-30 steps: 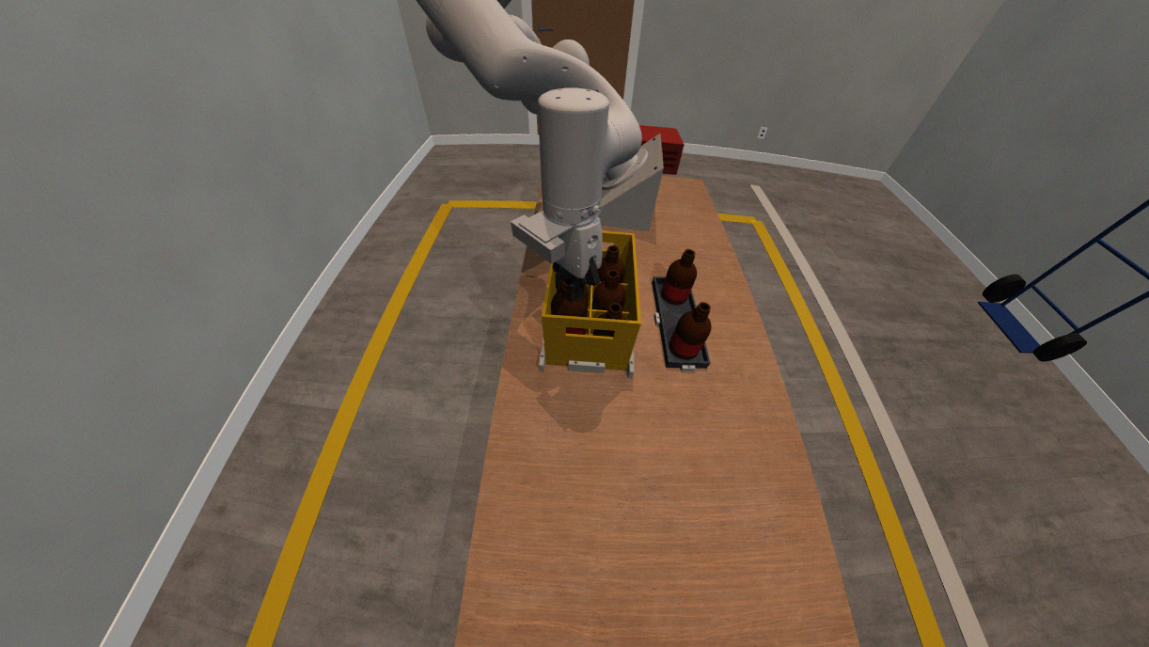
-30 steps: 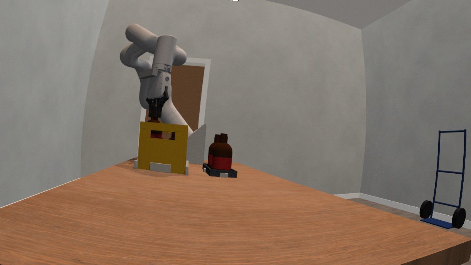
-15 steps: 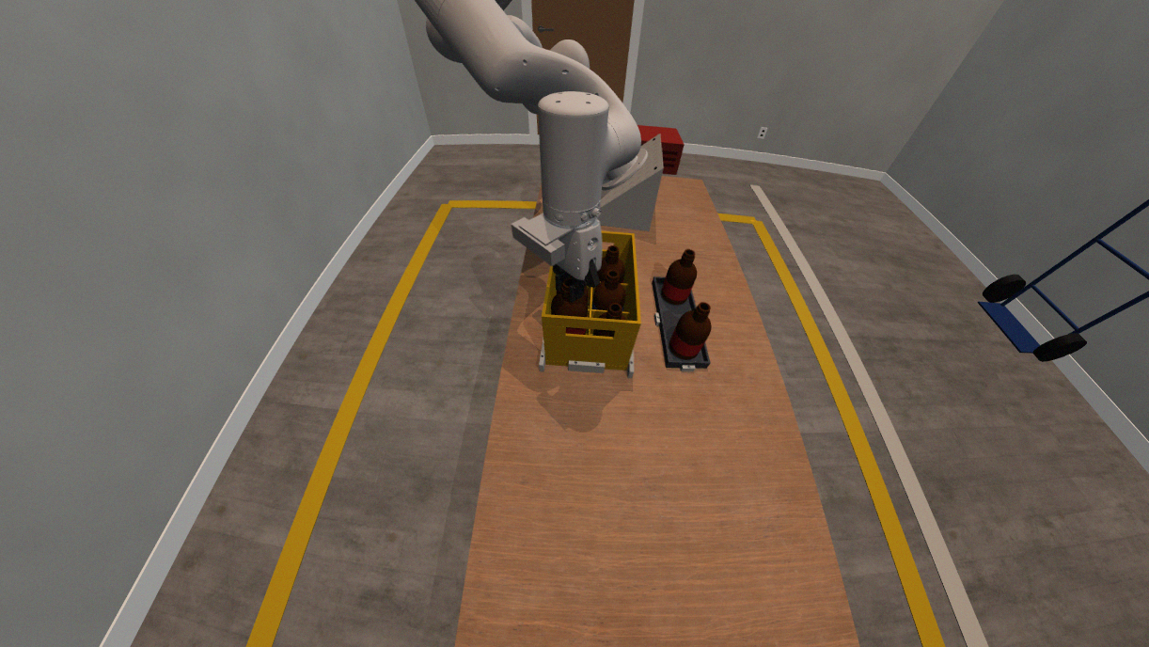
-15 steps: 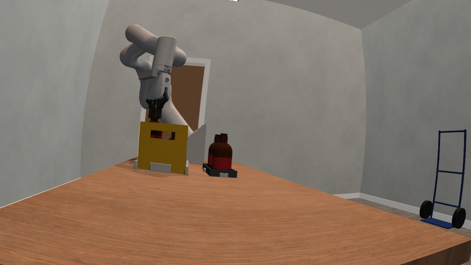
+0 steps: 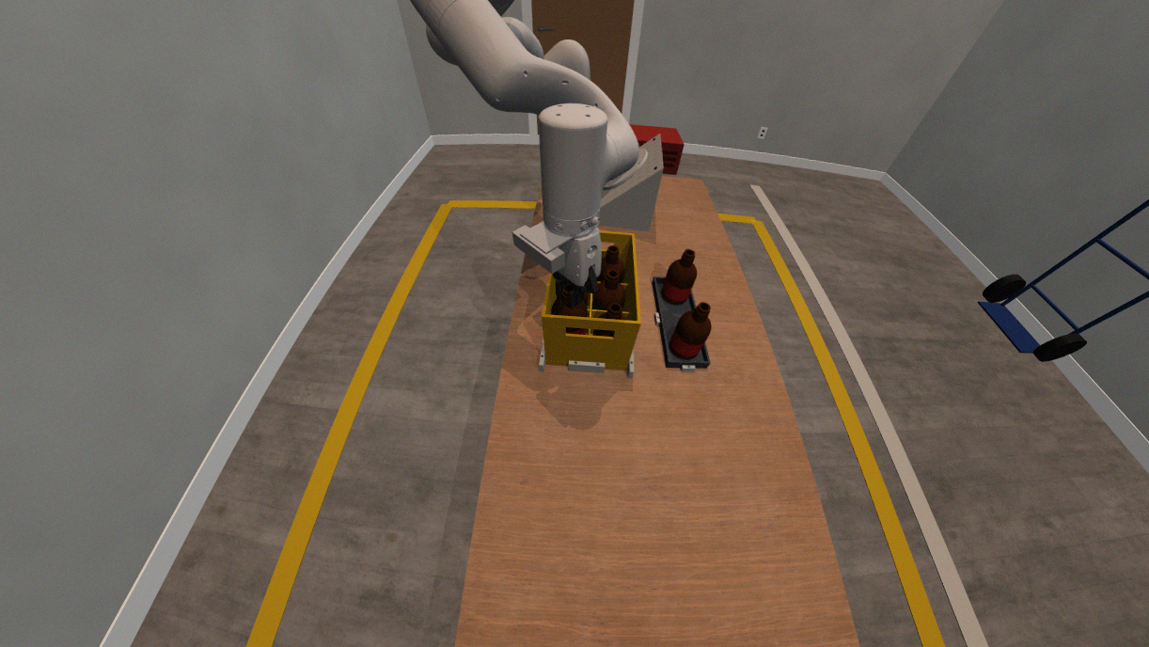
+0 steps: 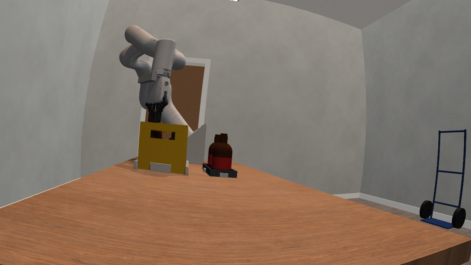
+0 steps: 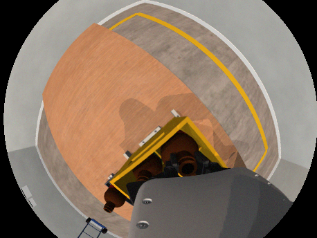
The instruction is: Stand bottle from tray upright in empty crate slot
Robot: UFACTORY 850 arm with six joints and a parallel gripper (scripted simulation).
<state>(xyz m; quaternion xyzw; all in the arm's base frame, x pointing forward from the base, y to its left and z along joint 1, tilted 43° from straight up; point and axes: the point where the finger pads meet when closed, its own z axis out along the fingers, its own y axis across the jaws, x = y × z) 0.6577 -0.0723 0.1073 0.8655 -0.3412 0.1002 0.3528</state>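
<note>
Inside the crate (image 5: 591, 345) (image 6: 162, 152) (image 7: 151, 151), lowering under way with the gripper (image 5: 572, 295) (image 6: 154, 117) (image 7: 184, 161) clamped on a bottle (image 5: 569, 309) (image 7: 180, 148), next apparently calling for straight, gentle descent, then release once seated.

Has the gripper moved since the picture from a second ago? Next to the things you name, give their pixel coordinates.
Yes, downward: in the exterior view, the gripper's (image 5: 574, 293) (image 6: 154, 120) (image 7: 187, 166) fingertips have dropped from above the yellow crate's (image 5: 590, 349) (image 6: 163, 151) (image 7: 205, 142) top edge to about its level.
</note>
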